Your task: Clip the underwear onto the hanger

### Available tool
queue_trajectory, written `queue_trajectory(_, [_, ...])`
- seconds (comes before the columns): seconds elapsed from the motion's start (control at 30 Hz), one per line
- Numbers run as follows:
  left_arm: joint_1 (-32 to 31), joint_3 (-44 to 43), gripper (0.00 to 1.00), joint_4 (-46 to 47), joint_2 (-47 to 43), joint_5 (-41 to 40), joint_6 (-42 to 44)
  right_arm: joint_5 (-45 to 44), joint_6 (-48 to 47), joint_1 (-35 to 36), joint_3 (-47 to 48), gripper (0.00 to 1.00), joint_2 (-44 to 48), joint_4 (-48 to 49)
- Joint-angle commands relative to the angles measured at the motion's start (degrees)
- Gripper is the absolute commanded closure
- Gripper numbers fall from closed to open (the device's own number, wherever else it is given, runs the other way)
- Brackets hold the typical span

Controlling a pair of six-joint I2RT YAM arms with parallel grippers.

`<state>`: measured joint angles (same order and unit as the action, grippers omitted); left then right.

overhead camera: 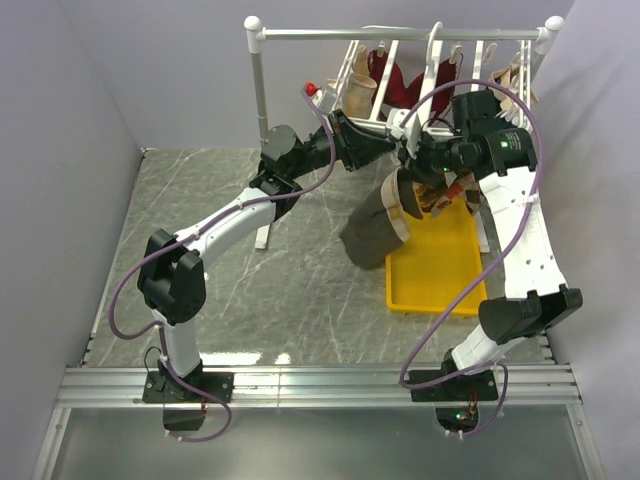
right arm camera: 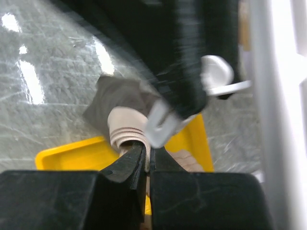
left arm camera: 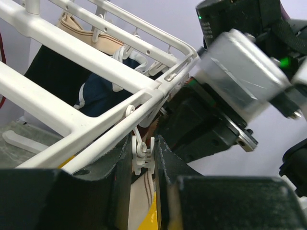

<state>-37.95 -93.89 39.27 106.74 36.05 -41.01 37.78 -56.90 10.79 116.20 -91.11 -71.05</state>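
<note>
- My left gripper is clenched on one clip, which sits right between its fingers.
- My right gripper is pinched tight on the beige band, and the underwear hangs below it, the hem down near the table.
- The band hangs just under my left fingertips, and I can't tell whether it has entered the clip's mouth.
- Risk: if my left lets go early, the clip snaps on nothing.
- Risk: if my right lets go first, the underwear falls toward the yellow tray underneath.
- Risk: my two grippers are crammed nose to nose, and a bump could swing the hanger above my left fingers and pull the clip off line.
- Count: two grippers, one underwear, one hanger, one tray, one clip gripped. More clips dangle beyond, too crowded to count.
- Farthest out: one stand, with one maroon garment and one beige garment that I can make out.
</note>
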Motion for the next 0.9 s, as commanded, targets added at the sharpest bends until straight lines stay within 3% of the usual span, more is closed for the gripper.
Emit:
queue_trajectory(0.0, [-2.21, 1.34, 1.0, -1.47, 0.31, 11.41, 1.45, -4.81, 8.64, 0.81, 3.67, 1.0, -1.43, 1.35])
queue_trajectory(0.37, [-2.12, 2.92, 1.0, -0.59, -0.21, 12.9, 5.59, -10.88, 18.49, 2.22, 5.53, 1.0, -2.23, 2.58])
queue_trajectory(0.53, [-2.21, 2.83, 1.0, -0.86, 0.05, 13.6, 7.62, -9.3, 21.74, 2.13, 7.89, 1.0, -2.75, 1.35])
queue_trajectory(0.87, [-1.51, 3.45, 1.0, 1.95, 0.31, 15.89, 5.07, -13.26, 21.57, 2.13, 6.14, 1.0, -2.4, 1.96])
